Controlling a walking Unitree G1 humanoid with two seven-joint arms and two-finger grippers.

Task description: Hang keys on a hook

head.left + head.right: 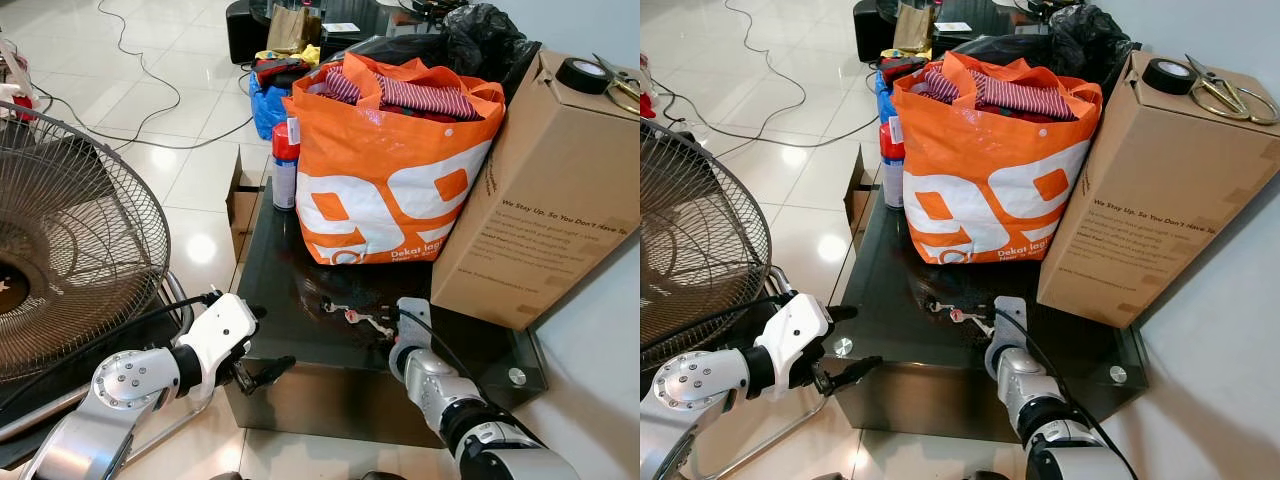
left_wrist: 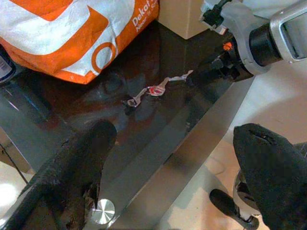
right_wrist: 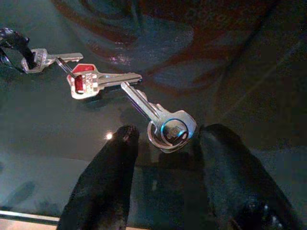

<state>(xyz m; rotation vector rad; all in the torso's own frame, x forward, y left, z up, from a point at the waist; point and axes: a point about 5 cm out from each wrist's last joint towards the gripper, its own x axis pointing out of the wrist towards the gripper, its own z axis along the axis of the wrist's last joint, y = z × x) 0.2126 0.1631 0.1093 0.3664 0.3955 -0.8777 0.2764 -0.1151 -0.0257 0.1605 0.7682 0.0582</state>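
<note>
Keys: a small bunch of keys (image 3: 120, 103) lies flat on the dark glass table (image 1: 290, 300), in front of the orange bag and near the table's front edge.
Long axis: the bunch is strung out in a line running across the table, roughly along its front edge, from a dark loop at the robot's left end to the largest silver key at the right end.
Pointing: in the right wrist view the big key's round head lies between the fingertips and its blade points away from them, toward a red-capped key; a smaller silver key lies further along, by the dark loop.
Right gripper: the right gripper (image 3: 165, 143) is a little above the table top at the right end of the bunch, its two black fingers (image 3: 108, 177) spread apart on either side of the big key's head; they are not closed on it.
Left gripper: the left gripper (image 1: 262, 372) hangs off the table's front left corner, higher than the glass, with its fingers apart and holding nothing.
Behind the keys: an orange bag (image 1: 390, 170) stuffed with striped cloth stands on the table, with a tall cardboard box (image 1: 545, 200) leaning at its right and a red-capped spray can (image 1: 285, 165) at its left.
Beside the table: a wire-grilled fan (image 1: 70, 250) stands on the floor at the robot's left.
</note>
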